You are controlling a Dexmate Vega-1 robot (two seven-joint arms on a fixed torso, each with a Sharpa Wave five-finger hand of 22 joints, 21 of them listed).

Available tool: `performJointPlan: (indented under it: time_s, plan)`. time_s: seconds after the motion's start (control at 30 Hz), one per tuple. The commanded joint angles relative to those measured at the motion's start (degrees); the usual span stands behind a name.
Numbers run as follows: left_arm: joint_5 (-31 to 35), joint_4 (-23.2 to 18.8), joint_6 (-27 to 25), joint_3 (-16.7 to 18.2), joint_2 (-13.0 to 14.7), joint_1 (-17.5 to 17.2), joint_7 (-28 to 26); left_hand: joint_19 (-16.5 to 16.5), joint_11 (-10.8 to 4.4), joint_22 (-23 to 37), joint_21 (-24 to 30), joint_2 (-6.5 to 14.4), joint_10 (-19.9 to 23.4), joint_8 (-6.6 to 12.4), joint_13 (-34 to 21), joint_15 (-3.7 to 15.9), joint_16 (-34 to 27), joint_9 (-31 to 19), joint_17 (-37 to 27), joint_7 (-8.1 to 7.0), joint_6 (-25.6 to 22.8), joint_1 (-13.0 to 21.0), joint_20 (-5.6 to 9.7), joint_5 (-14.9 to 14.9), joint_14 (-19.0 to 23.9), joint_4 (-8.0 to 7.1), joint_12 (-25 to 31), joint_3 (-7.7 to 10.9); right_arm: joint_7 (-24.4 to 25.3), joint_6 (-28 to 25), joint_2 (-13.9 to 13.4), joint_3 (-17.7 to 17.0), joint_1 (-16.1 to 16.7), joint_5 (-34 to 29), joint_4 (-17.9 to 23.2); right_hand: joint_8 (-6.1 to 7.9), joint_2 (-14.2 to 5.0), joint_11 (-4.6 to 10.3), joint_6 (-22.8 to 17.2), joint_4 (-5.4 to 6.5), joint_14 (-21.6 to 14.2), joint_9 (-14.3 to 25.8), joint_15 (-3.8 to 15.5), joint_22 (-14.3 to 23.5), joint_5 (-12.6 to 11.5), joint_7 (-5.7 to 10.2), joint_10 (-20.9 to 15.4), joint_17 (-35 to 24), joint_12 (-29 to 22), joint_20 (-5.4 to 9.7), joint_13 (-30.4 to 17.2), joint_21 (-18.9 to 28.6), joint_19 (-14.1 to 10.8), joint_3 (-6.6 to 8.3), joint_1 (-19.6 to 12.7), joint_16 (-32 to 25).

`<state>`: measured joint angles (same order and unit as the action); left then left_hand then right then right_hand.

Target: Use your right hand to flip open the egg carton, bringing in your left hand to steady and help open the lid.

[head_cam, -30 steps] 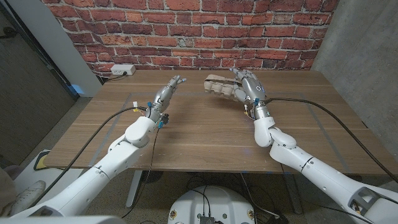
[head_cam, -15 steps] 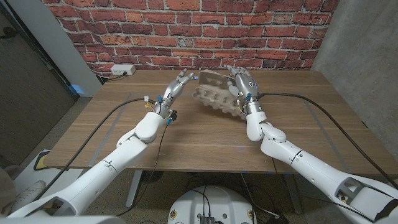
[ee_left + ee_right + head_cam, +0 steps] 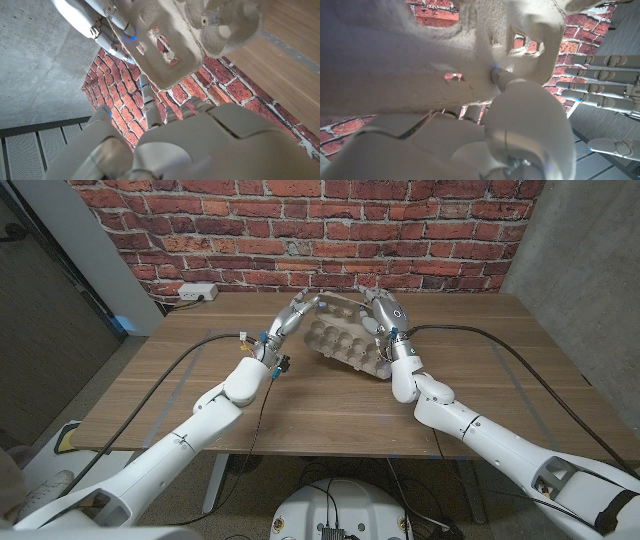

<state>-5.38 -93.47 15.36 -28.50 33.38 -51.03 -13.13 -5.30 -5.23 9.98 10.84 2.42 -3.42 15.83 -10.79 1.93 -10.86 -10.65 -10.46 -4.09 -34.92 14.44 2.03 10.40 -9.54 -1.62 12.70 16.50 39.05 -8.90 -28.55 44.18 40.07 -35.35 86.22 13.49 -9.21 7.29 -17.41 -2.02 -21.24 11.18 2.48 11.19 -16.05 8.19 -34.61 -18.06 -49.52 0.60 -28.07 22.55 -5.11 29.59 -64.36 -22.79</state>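
Note:
The grey pulp egg carton point(image 3: 340, 335) hangs tilted above the far middle of the wooden table point(image 3: 320, 410), its bumpy cup side turned toward the head camera. My right hand point(image 3: 386, 315) grips its right end, and the carton point(image 3: 395, 55) presses against my right hand point(image 3: 520, 125) in the right wrist view. My left hand point(image 3: 291, 316) reaches up at the carton's left end with its fingers stretched out. One of its fingers point(image 3: 146, 97) meets the carton point(image 3: 190, 35) at its edge. Whether the lid has parted from the tray is hidden.
A brick wall runs along the table's far edge, with a white power strip point(image 3: 197, 292) at the far left. A concrete wall stands to the right. Black cables trail from both forearms across the tabletop.
The right hand has tipped the carton up toward the left. The left hand has risen and moved in to the carton's left end.

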Motion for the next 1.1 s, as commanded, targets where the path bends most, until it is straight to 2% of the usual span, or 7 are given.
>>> performJointPlan:
  time_s: [0.03,0.37,0.57,0.8,1.0,1.03,1.1]
  plan:
    - [-1.08,-0.71,-2.55,0.52,1.25,-0.66,1.0,1.4,-0.75,0.17,0.88,-0.3,4.07,-0.86,-0.06,4.29,-0.82,-0.2,-0.01,0.48,-0.33,-0.44,1.73,0.13,-0.76,-0.02,1.43,-0.38,-5.63,-3.1,-0.5,0.22,-1.29,2.24,1.05,-0.34,0.18,4.4,-0.63,-0.52,-1.49,0.16,10.35,0.06,-0.62,-0.07,-5.55,0.15,0.11,-0.27,0.43,0.54,-0.66,0.23,0.19,0.1]
    - [1.08,-2.8,-6.97,-0.44,3.68,-0.8,1.72,3.84,-1.71,0.11,1.18,-0.55,12.07,-3.12,-0.07,4.62,-1.45,-0.41,0.15,1.46,2.69,-0.71,1.64,0.17,5.06,0.01,3.42,-0.88,-7.15,-3.97,-0.31,-0.19,-2.5,3.9,1.23,-0.54,0.33,4.41,-0.69,-1.02,-3.07,0.15,10.41,0.01,-1.27,-0.29,-6.26,0.56,0.46,-0.15,1.47,0.9,-1.68,0.14,0.48,0.19]
    - [5.37,-3.96,-9.9,-1.87,5.47,0.08,1.65,4.63,-2.17,0.09,1.07,-0.65,17.38,-3.77,-0.08,4.67,-1.55,-0.53,0.17,1.05,4.03,-0.98,1.58,0.2,7.32,-0.08,4.3,-1.2,-7.97,-4.6,-0.46,-0.12,-2.87,4.23,1.75,-0.61,0.37,4.41,-0.72,-1.19,-3.44,0.15,10.41,0.01,-1.47,-0.31,-6.44,0.66,0.6,-0.11,1.84,0.93,-1.77,0.07,0.6,0.27]
    - [9.81,-4.74,-13.2,-3.94,6.73,1.53,2.58,5.14,-2.5,0.08,1.08,-0.68,19.66,-3.81,-0.07,5.01,-1.71,-0.57,0.19,0.84,4.24,-1.12,1.69,0.21,8.44,-0.14,4.54,-1.34,-10.29,-6.23,-0.64,-0.35,-3.36,5.3,2.68,-0.72,0.27,4.39,-0.72,-1.29,-3.94,0.14,10.42,0.01,-1.77,-0.42,-6.66,0.79,0.73,-0.21,2.26,0.95,-1.81,0.12,0.76,0.38]
    - [9.38,-4.3,-13.94,-4.33,6.77,1.98,3.69,5.24,-2.22,0.08,1.05,-0.66,20.16,-3.73,-0.07,5.01,-1.63,-0.59,0.19,0.87,4.1,-1.21,1.74,0.22,8.53,-0.2,4.45,-1.4,-14.15,-8.88,-0.92,-0.44,-3.98,6.67,4.03,-0.85,0.26,4.34,-0.63,-1.46,-4.5,0.14,10.35,0.0,-2.18,-0.68,-7.02,1.03,0.82,-0.35,2.7,0.98,-1.91,0.31,0.89,0.6]
    - [9.37,-4.27,-14.05,-4.31,6.82,2.01,3.7,5.26,-2.37,0.08,1.04,-0.65,20.2,-3.7,-0.07,4.97,-1.6,-0.59,0.19,0.86,4.04,-1.23,1.76,0.23,8.49,-0.21,4.4,-1.41,-14.73,-9.18,-1.05,-0.36,-4.11,6.79,4.18,-0.92,0.74,4.18,-0.82,-1.87,-5.5,0.11,10.27,-0.04,-2.79,-1.33,-7.94,1.34,0.76,-1.31,3.33,1.16,-2.45,0.3,1.17,0.79]
    - [9.31,-4.07,-14.03,-4.2,6.85,2.02,3.53,5.29,-2.51,0.08,1.03,-0.65,20.2,-3.65,-0.07,4.98,-1.56,-0.59,0.19,0.97,3.92,-1.27,1.76,0.23,8.5,-0.24,4.3,-1.44,-16.36,-10.25,-0.99,-0.6,-4.24,7.85,4.67,-0.95,0.66,4.12,-1.02,-2.03,-6.41,0.1,10.31,-0.06,-3.27,-1.56,-8.5,1.53,0.73,-1.52,3.75,1.34,-2.99,0.51,1.29,0.83]
